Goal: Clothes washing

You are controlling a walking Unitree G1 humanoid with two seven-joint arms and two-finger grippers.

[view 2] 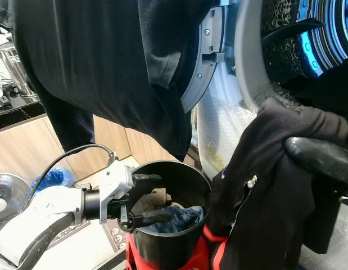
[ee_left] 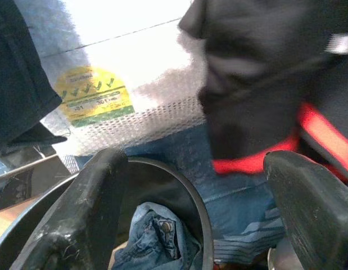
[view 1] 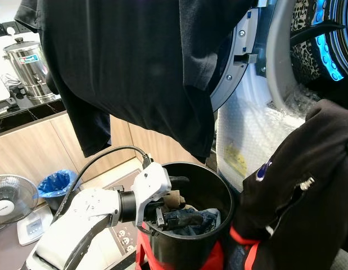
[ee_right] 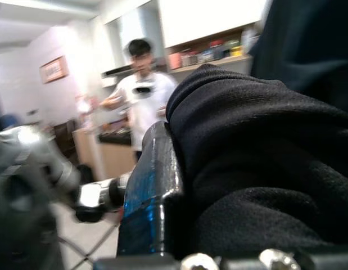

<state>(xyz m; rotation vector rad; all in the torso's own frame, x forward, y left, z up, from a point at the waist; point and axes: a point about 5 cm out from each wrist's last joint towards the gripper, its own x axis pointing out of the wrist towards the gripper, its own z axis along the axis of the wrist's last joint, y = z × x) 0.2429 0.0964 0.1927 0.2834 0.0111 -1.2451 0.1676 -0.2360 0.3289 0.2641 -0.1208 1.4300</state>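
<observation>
- While the left gripper point(view 2: 147, 197) sits at the near-left rim of the black bucket point(view 1: 210, 181), its two black fingers point(view 2: 144, 178) are spread apart, one over the rim and one lower inside the bucket.
- Inside the bucket lie blue jeans point(view 2: 172, 218) and a tan piece of cloth point(view 2: 157, 197); the lower finger rests just over the jeans, and contact cannot be confirmed.
- In the left wrist view the spread fingers point(ee_left: 84, 208) frame the bucket rim and the jeans point(ee_left: 154, 242).
- The right gripper point(view 2: 320, 160) is at the right edge, beside the open washing machine door point(view 1: 249, 53). It pinches a black garment point(view 2: 275, 185) with red trim, which drapes down beside the bucket.
- In the right wrist view, black fabric point(ee_right: 263, 169) is bunched against one finger point(ee_right: 154, 185).
- A second dark garment point(view 1: 134, 67) hangs across the upper part of the scene, above the bucket.
- A steel urn point(view 1: 28, 67) stands on the counter at the far left.
- A fan point(view 1: 13, 198) and a blue-lined bin point(view 1: 55, 184) stand on the floor at the left.
- A person point(ee_right: 141, 95) in a white shirt stands in the background of the right wrist view.
</observation>
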